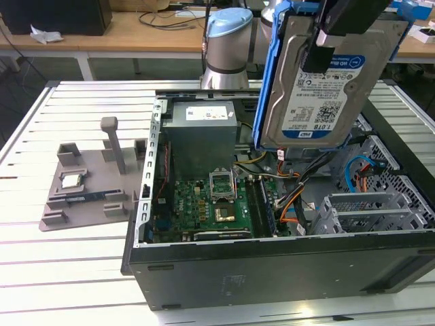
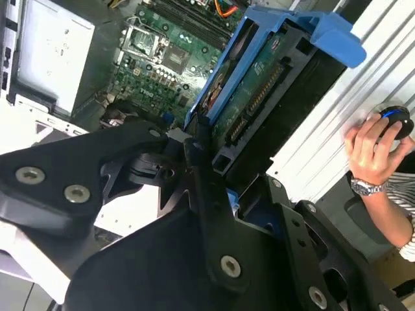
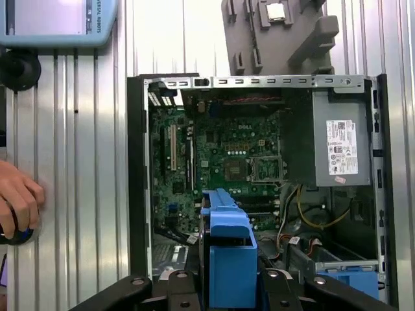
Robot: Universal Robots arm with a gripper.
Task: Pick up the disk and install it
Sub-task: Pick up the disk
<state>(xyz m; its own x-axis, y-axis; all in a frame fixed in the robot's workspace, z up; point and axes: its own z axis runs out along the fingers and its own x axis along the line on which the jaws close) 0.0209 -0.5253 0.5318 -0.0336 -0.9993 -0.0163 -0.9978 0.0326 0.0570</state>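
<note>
Clamped in the claw (image 1: 325, 51): the disk (image 1: 319, 95), gripped on both sides of its blue bracket (image 1: 268, 81) and lifted clear, touching nothing else. Tilted near upright in the exterior view, label side toward the camera. Seen in the second wrist view as a green circuit-board face (image 2: 256, 91) just past the black fingers (image 2: 207, 207). Seen in the first wrist view as a blue bracket end tight between them.

Directly below the claw, an open computer case (image 1: 272, 268) lying on its side on the slatted metal table (image 1: 68, 278). Inside, beneath the held disk: a green motherboard (image 1: 204, 210) with an uncovered CPU socket (image 1: 224, 216), a grey power supply (image 1: 200, 132), orange and yellow cables (image 1: 299, 200) and a grey metal drive cage (image 1: 370, 207).

Well away from the claw, toward the exterior view's left: a grey fixture tray (image 1: 88, 197) on the table, with a small square CPU chip (image 1: 71, 179) seated in it. Behind the case, the arm's base (image 1: 228, 47).

Off to one side of the claw in the second wrist view: a person's hand (image 2: 373, 146) with a wristwatch (image 2: 365, 188), resting on a round black-and-blue device (image 2: 397, 120) beside the case.
</note>
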